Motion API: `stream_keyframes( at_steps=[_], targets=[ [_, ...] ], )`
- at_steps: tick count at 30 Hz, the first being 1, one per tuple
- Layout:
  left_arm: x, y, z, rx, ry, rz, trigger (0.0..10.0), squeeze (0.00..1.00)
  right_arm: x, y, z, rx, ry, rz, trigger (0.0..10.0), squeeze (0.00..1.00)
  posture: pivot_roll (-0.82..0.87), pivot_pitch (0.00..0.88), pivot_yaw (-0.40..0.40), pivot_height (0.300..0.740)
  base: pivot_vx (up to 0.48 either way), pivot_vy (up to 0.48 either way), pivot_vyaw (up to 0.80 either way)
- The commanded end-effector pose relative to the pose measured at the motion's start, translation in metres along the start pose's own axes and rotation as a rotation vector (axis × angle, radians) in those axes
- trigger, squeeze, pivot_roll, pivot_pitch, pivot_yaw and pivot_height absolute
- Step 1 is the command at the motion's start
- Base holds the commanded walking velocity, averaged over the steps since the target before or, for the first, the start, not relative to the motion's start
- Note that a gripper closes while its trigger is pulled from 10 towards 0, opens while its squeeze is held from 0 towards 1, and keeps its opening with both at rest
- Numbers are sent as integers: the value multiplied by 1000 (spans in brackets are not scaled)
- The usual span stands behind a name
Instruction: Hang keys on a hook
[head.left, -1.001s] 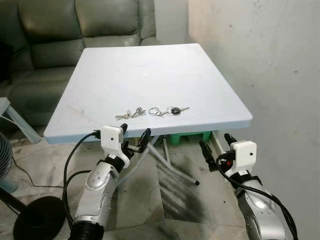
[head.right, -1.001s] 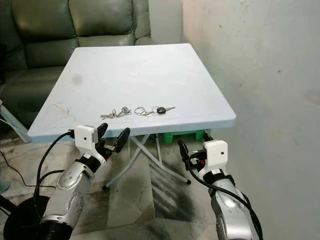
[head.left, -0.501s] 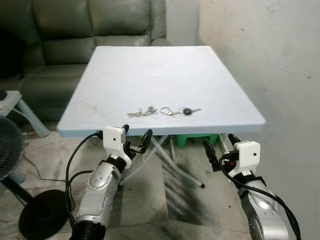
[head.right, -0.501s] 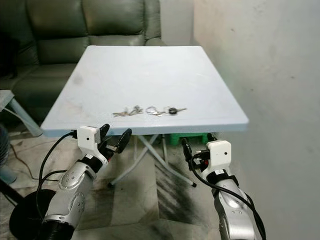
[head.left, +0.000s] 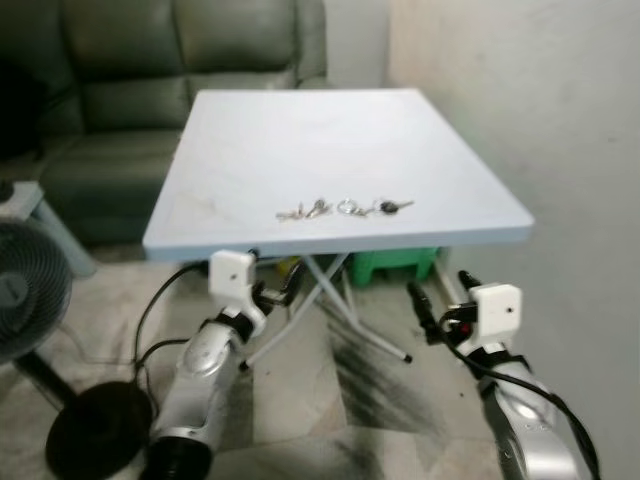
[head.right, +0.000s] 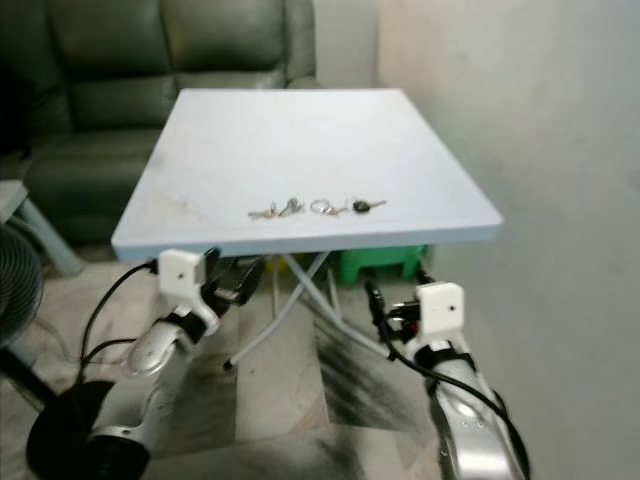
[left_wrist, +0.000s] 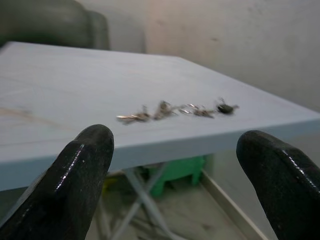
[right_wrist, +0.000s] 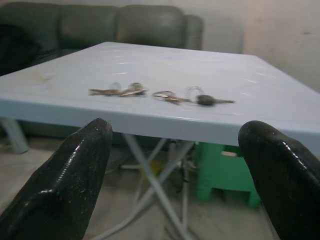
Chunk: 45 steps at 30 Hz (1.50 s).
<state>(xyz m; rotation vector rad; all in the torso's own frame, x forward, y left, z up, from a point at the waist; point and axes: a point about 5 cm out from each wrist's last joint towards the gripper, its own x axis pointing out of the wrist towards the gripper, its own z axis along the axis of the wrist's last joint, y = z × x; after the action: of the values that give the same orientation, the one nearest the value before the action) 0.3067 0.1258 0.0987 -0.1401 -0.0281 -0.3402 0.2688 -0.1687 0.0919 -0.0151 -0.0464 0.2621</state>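
Two bunches of keys lie in a row near the front edge of the light blue table (head.left: 330, 130): a silver bunch (head.left: 303, 211) on the left, and a ring with a black-headed key (head.left: 378, 207) on the right. My left gripper (head.left: 275, 287) hangs open in front of the table's front edge, left of the keys. My right gripper (head.left: 442, 297) is open too, lower and to the right, short of the table. In the left wrist view the keys (left_wrist: 167, 110) lie ahead between the two black fingers (left_wrist: 82, 165). The right wrist view has the keys (right_wrist: 160, 94) at table level, above its fingers (right_wrist: 75, 175).
A dark green sofa (head.left: 110, 90) stands behind the table. A pale wall (head.left: 560, 120) runs along the right. Under the table are crossed metal legs (head.left: 330, 290) and a green crate (head.left: 395, 268). A fan (head.left: 25, 300) with a black base (head.left: 95, 440) and cable stands at the left.
The whole picture has shifted and blurred, so the camera moved; more of the fan shows at the left. The keys lie as before, and both grippers stay open in front of the table edge.
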Motion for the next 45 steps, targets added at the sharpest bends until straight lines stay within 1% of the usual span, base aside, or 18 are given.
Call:
stream_keyframes(
  at_steps=[1, 16, 21, 28, 31, 45],
  targets=[
    [2, -1, -1, 2, 7, 8, 10000, 0, 3, -3, 5, -13, -13, -6, 10000, 0, -97, 0, 28, 740, 0, 0, 0],
    [2, -2, -4, 0, 23, 14, 10000, 0, 1, -3, 4, -15, -6, -5, 10000, 0, -102, 0, 26, 740, 0, 0, 0],
    [3, -4, -4, -2, 20, -3, 10000, 0, 2, -2, 4, -16, -4, -1, 10000, 0, -98, 0, 27, 740, 0, 0, 0],
    [0, 1, -5, 4, 28, 0, 10000, 0, 2, 0, 2, -15, 0, 3, 10000, 0, -91, 0, 30, 740, 0, 0, 0],
    [0, 2, -5, 3, 26, 2, 10000, 0, 2, 0, 2, -15, 0, 5, 10000, 0, -88, 0, 30, 740, 250, 0, 0],
    [0, 0, -5, 7, 24, -2, 10000, 0, 3, 2, 2, -17, -1, 19, 10000, 0, -84, 0, 28, 740, 280, 280, 0]
  ],
)
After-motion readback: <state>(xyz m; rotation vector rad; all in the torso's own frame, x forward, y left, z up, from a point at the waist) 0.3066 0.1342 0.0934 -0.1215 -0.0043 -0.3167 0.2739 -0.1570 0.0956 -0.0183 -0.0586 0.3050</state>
